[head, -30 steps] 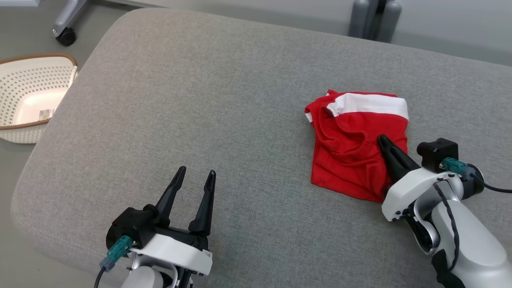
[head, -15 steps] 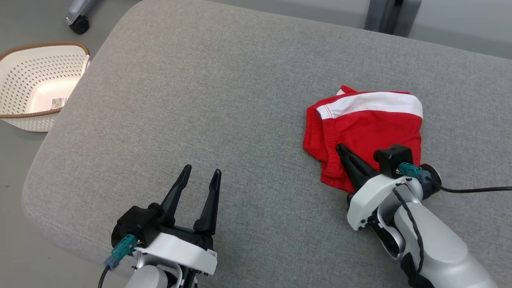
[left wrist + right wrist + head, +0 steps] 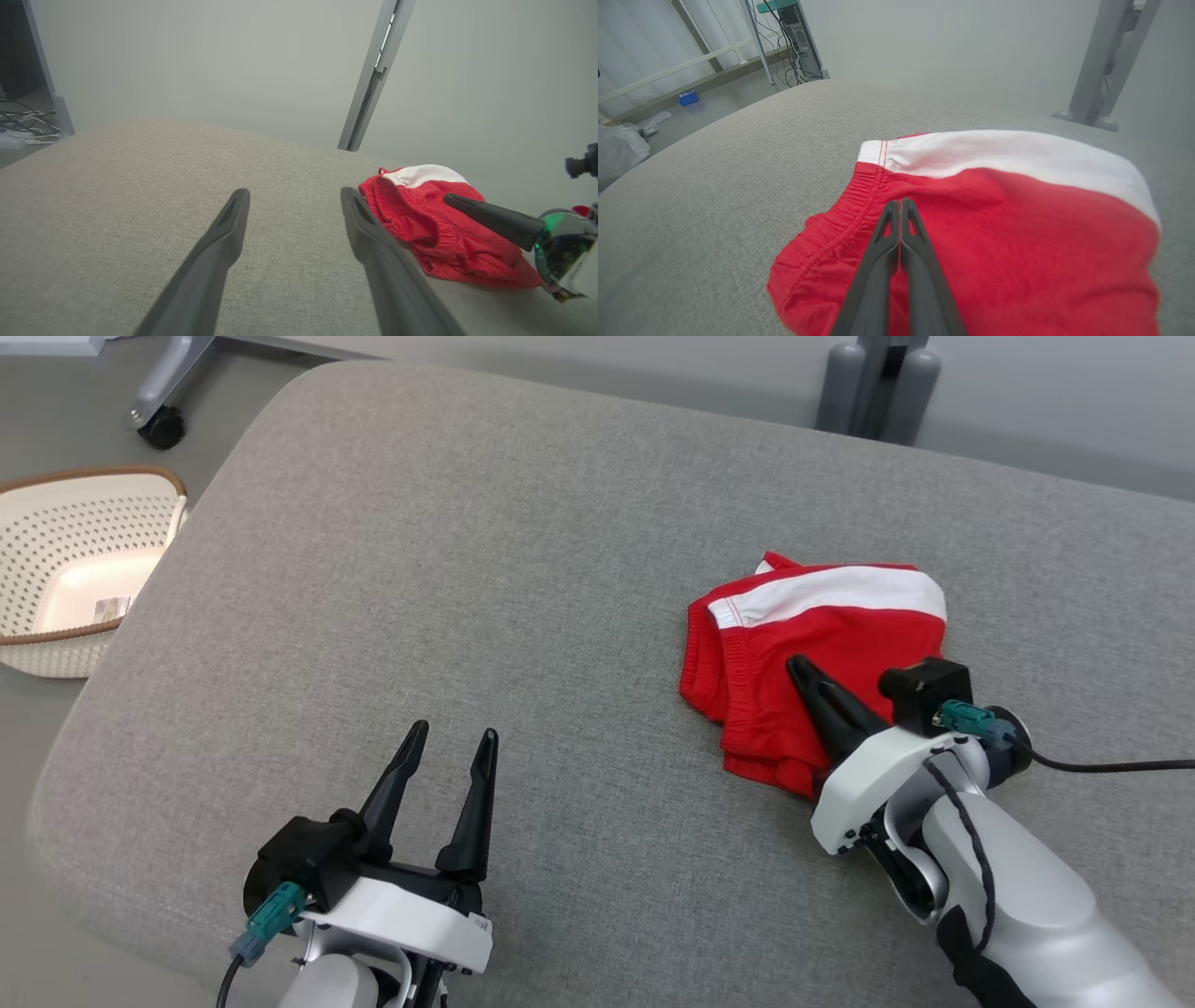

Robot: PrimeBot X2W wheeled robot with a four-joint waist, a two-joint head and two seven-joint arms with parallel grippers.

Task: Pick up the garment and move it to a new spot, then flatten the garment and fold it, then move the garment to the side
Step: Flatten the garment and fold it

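The folded red garment (image 3: pixel 840 635) with a white band lies on the right part of the grey cushion (image 3: pixel 467 569). My right gripper (image 3: pixel 798 665) is shut, and its two fingers rest pressed together on top of the red cloth near its elastic hem; no cloth shows between them. In the right wrist view the joined fingertips (image 3: pixel 900 203) point at the garment (image 3: pixel 1017 210) just below the white band. My left gripper (image 3: pixel 453 737) stands open over bare cushion at the lower left, well apart from the garment (image 3: pixel 420 210), with nothing between its fingers (image 3: pixel 233 219).
A white perforated basket (image 3: pixel 93 476) with a brown rim stands on the floor left of the cushion. A chair caster (image 3: pixel 159 425) and a grey post base (image 3: pixel 878 392) stand beyond the far edge. The cushion's rounded left edge lies close to my left arm.
My shut right gripper has slid leftward across the garment, from its lower right corner to near the elastic hem, and the cloth looks smoother. The head view shifted. The left gripper stayed open.
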